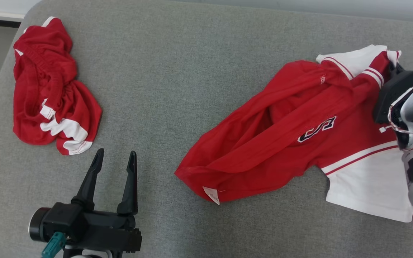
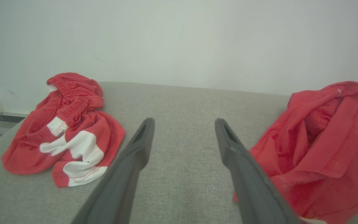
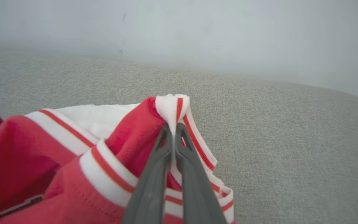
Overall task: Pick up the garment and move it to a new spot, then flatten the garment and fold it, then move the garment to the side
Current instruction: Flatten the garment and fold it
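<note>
- garment (image 1: 281, 143): red jersey with white sleeves, on the right half of the grey surface (image 1: 177, 71), crumpled and lying at a slant, with the hem toward near-left and the shoulders toward far-right
- black-and-white print (image 1: 316, 129) shows on the chest, partly lost in a fold; a small white label (image 1: 212, 195) sticks out at the hem on the near-left end
- one white sleeve (image 1: 368, 186) lies flat at the near right, with a white and a red stripe where it meets the red body
- right pincer (image 3: 173, 127): fingers pressed together, pinching the garment's white ribbed trim (image 3: 171, 107) with red stripes at its far-right corner; collar or cuff, cannot tell which
- in the right wrist view the pinched trim bunches into a peak just past the fingertips, and the rest of the cloth spreads to the left of it
- left pincer (image 1: 116, 152): spread, bare surface showing in the gap, at the near left
- it sits between the two cloth heaps and touches neither; its tips are raised clear of the surface
- red shorts (image 1: 48, 89) with white panels, crumpled in a heap at the far left, well apart from the garment
- left wrist view: shorts left of the fingers, garment's open hem just beside the right finger, pale wall (image 2: 179, 37) behind the surface's far edge
</note>
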Available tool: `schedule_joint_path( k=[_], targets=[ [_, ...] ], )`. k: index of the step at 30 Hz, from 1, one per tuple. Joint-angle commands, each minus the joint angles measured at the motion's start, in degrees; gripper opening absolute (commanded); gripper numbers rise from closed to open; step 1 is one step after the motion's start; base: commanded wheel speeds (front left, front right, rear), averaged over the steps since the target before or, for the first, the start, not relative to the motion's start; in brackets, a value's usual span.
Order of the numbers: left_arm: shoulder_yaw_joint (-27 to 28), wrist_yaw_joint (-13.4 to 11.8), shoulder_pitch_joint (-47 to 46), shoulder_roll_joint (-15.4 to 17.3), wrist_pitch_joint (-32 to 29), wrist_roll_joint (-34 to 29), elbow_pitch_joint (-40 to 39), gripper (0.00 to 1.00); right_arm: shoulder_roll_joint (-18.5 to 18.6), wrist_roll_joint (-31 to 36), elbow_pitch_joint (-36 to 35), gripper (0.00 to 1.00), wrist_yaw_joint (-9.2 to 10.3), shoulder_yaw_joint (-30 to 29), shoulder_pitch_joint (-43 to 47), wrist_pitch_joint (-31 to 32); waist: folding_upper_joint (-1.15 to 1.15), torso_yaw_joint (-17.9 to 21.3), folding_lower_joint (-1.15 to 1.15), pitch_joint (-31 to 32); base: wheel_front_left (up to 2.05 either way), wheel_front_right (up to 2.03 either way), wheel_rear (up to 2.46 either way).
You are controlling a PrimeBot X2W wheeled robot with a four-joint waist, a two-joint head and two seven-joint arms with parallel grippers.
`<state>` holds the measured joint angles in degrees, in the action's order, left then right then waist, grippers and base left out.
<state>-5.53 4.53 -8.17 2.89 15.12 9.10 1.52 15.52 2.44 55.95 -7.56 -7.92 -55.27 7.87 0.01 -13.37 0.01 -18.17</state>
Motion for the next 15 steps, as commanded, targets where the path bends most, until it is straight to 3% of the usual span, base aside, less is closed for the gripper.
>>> schedule_joint_path(
  k=[1,7,15],
  targets=[
    [0.1,-0.4,-0.5,0.0,0.0,0.0,-0.1,1.00,-0.6,0.1,1.1,1.00,0.15,0.1,-0.3,-1.1,-0.01,0.0,-0.01,0.2,0.00,0.00,0.00],
    [1.1,-0.9,1.6,0.0,0.0,0.0,1.2,1.00,-1.0,-1.1,3.0,1.00,0.15,1.4,2.9,-5.8,-0.01,2.0,-0.01,3.7,0.00,0.00,0.00],
    [3.4,-0.7,5.0,0.0,0.0,-0.8,4.0,1.00,-1.5,-2.6,-1.2,1.00,0.15,5.0,11.4,-16.1,-0.01,6.1,-0.01,10.1,0.00,0.00,0.00]
  ],
)
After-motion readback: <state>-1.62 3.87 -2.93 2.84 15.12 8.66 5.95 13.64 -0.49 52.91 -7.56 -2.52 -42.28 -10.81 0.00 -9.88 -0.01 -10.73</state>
